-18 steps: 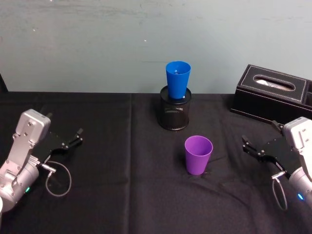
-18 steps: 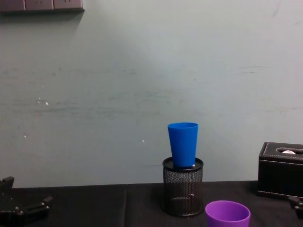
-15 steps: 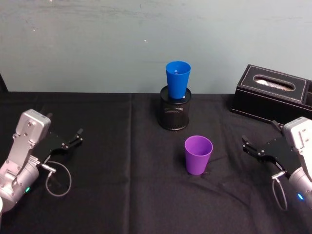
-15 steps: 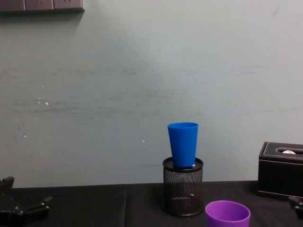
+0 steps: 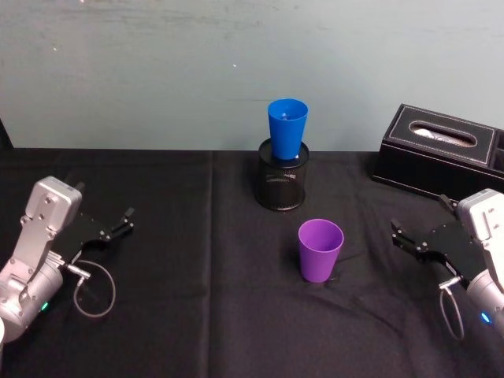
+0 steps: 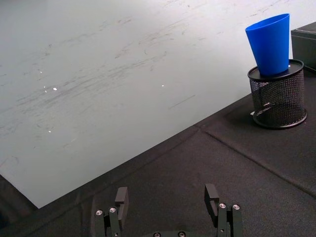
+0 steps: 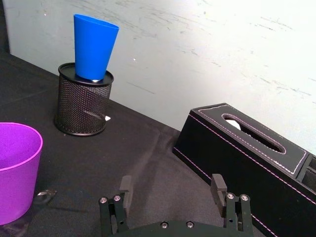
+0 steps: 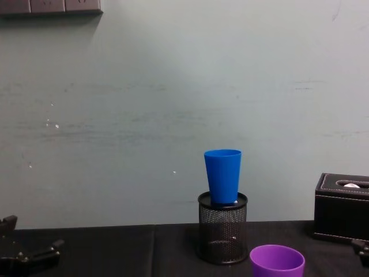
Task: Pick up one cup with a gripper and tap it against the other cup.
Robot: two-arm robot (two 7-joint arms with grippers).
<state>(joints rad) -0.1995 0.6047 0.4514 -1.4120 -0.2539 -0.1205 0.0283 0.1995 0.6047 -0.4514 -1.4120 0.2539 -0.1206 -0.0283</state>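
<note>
One blue cup (image 5: 287, 126) stands on the mesh holder (image 5: 281, 189), purple cup (image 5: 320, 252) looks empty, left hand (image 5: 126, 221) and right hand (image 5: 395, 235) spread.

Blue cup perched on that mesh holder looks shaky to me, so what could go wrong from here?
The blue cup stands on the black mesh holder, raised off the table; a firm tap could tip it out or topple both.
The purple cup tapers downward; the open right claw, nearest it, might nudge it over or lose grip when closing.
The left claw sits open far left.
</note>
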